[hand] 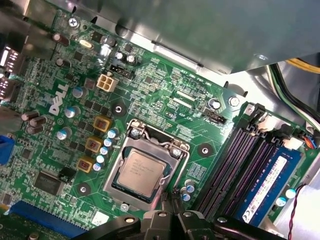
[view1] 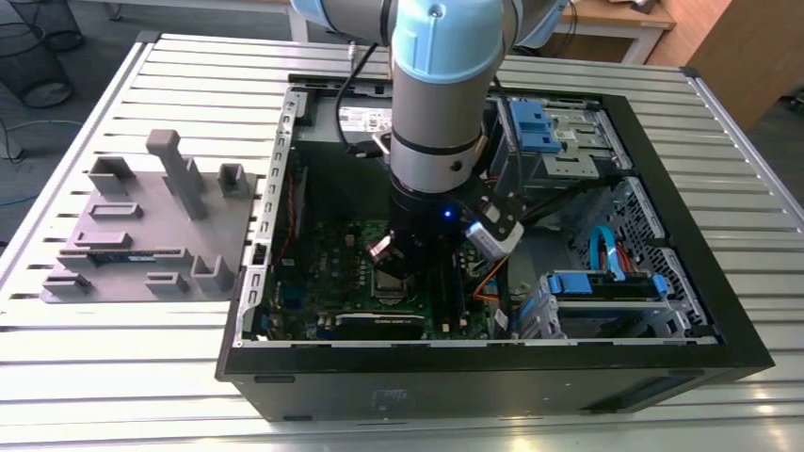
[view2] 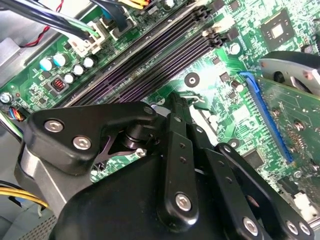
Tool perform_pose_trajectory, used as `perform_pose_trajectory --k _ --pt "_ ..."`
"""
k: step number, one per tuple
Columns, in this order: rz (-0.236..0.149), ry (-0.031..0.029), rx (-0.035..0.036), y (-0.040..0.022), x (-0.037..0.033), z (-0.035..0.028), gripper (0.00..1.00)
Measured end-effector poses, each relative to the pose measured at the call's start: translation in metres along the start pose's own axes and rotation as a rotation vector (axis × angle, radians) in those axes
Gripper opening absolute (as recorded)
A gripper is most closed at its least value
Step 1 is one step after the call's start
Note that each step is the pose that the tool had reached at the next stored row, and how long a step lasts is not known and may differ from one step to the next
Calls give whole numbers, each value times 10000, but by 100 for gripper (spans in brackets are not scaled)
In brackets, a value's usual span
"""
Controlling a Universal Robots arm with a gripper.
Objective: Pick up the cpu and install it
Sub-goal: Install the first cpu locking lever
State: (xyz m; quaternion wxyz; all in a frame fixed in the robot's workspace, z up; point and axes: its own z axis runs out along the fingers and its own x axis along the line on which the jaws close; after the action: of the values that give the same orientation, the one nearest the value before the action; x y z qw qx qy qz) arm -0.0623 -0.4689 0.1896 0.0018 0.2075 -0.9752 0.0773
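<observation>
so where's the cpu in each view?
Exterior view: partly visible just below the arm's wrist, over the green motherboard inside the black computer case.
First wrist view: the square silver-topped cpu lies in the silver metal socket frame, beside the black memory slots.
Second wrist view: hidden behind the black gripper.
Shared landmark: the memory slots.

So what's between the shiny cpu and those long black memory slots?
In the first wrist view, between the cpu and the memory slots sit the silver socket frame's edge, a round screw hole and small capacitors on green motherboard.
</observation>
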Motion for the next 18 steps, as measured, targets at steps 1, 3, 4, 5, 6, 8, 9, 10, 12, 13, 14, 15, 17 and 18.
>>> perform_pose_trajectory --k 1,3,4,5,6,8,9,10,12,13,14,15,17,18 --pt "57 4 0 0 0 1 11" --pt "128 -6 2 -2 1 7 11" --pt "146 -29 -1 -4 2 12 11" --pt "159 -55 -11 -7 4 16 11" --pt "168 -88 -28 -10 6 20 11" --pt "178 -147 -72 -17 8 28 11" --pt "182 -183 -110 -19 9 34 11" --pt "186 -214 -143 -23 11 35 11" --pt "192 -261 -214 -26 14 35 11" --pt "194 -271 -236 -26 15 35 11" --pt "195 -282 -259 -27 17 35 11" --pt "195 -294 -287 -27 18 36 11" --pt "198 -305 -313 -29 19 35 11" --pt "199 -309 -322 -30 19 33 11"
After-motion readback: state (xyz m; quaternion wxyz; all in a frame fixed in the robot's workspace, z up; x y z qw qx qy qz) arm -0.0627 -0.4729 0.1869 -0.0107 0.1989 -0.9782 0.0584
